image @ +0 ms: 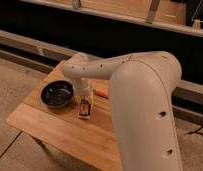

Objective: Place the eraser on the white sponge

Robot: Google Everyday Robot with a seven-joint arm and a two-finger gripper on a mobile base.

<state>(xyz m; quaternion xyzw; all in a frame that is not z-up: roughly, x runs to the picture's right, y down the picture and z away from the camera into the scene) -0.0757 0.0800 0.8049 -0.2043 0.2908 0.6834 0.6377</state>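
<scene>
My gripper (84,100) hangs at the end of my arm (140,95), pointing down at the table (50,127), just right of the bowl (57,93). I cannot tell how it is set; my wrist hides that part.

Directly under it lies the eraser (84,109), a small flat bar with dark edges and a reddish-brown face, its long side running away from me toward the camera. It seems to rest on something pale, and a cream sliver shows beside my wrist; I judge that to be the sponge (89,96), though most of it is covered and I cannot be sure how far the eraser overlaps it.

To do this step well, I should come away straight up, with no sideways drag, so the bar does not slide off the soft block. If I am in fact holding it, I should lower until it sits flat, centred along the sponge, then release gently. A tilted release could tip it onto the wood.

Behind my wrist, to the right, an orange carrot (101,92) lies on the table, apart from the eraser. I must not brush it or the bowl when I lift.
</scene>
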